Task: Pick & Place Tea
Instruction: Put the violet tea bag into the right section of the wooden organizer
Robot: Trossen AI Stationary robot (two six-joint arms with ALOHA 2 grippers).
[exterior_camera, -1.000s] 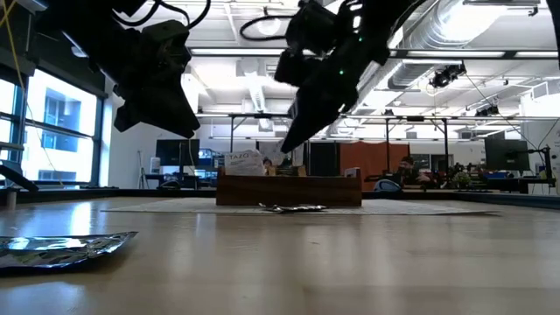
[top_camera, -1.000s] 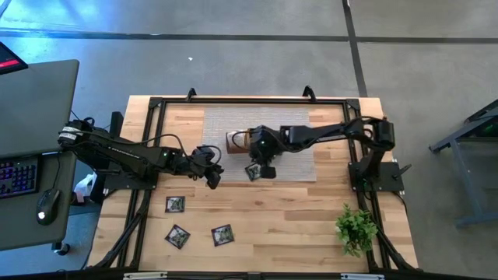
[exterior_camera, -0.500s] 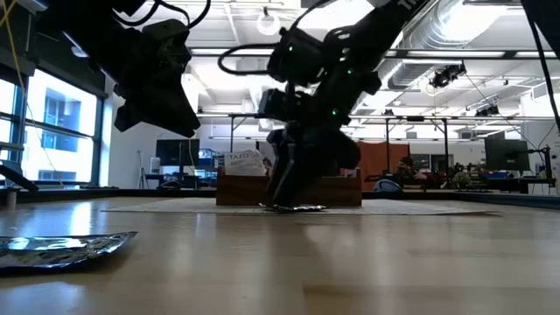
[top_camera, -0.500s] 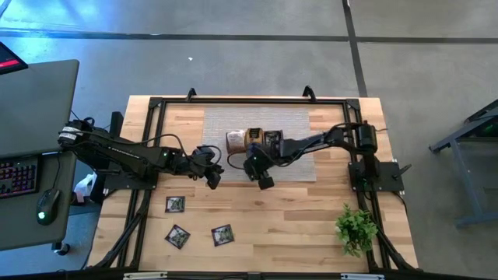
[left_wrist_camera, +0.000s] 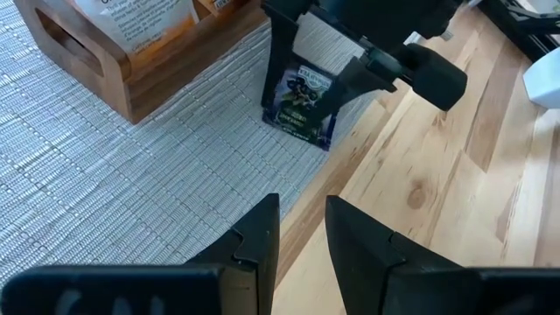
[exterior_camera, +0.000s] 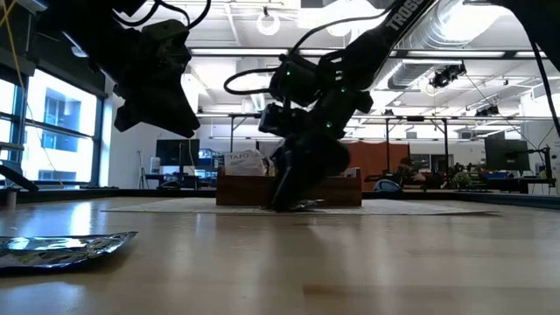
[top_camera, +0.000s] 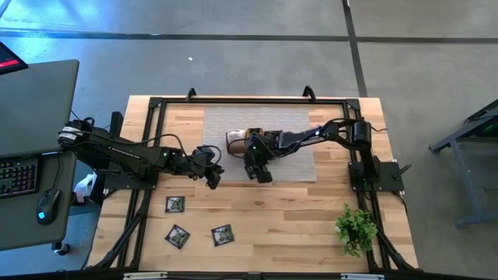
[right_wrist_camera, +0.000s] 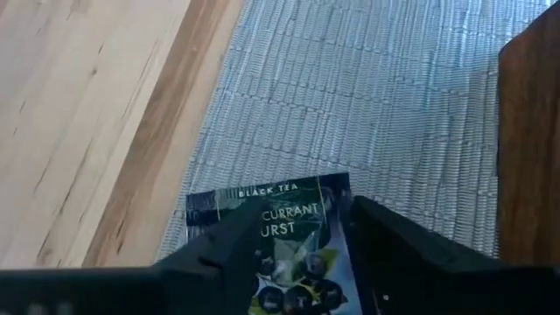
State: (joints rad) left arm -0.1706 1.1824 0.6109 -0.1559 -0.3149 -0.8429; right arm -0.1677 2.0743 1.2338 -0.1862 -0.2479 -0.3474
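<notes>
From above, the right gripper (top_camera: 257, 173) is down at the near edge of the grey woven mat (top_camera: 296, 124), just in front of the wooden tray (top_camera: 234, 141), while the left gripper (top_camera: 212, 178) hangs over the mat's near left corner. Three dark sachets lie loose on the near wood, well apart from the mat: one (top_camera: 175, 204), another (top_camera: 177, 236), and a third (top_camera: 222, 234). A small green plant (top_camera: 355, 229) sits at the near right corner. Down at table level, the right gripper (exterior_camera: 289, 199) stands low against the mat in front of the tray (exterior_camera: 346, 190), and a crinkled sachet (exterior_camera: 66, 247) lies close in the foreground; the left gripper (exterior_camera: 153, 74) hovers high. Through the left wrist camera, a dark blackcurrant sachet (left_wrist_camera: 304, 98) lies on the mat's near edge with the right arm's two fingers (left_wrist_camera: 278, 61) straddling it, spread apart; the left arm's own fingers (left_wrist_camera: 258, 232) show a narrow gap and hold nothing. Through the right wrist camera, the same black tea sachet (right_wrist_camera: 278, 236) lies flat on the mat between the spread fingers (right_wrist_camera: 223, 241), though whether they actually touch its edges is hard to say from here.
</notes>
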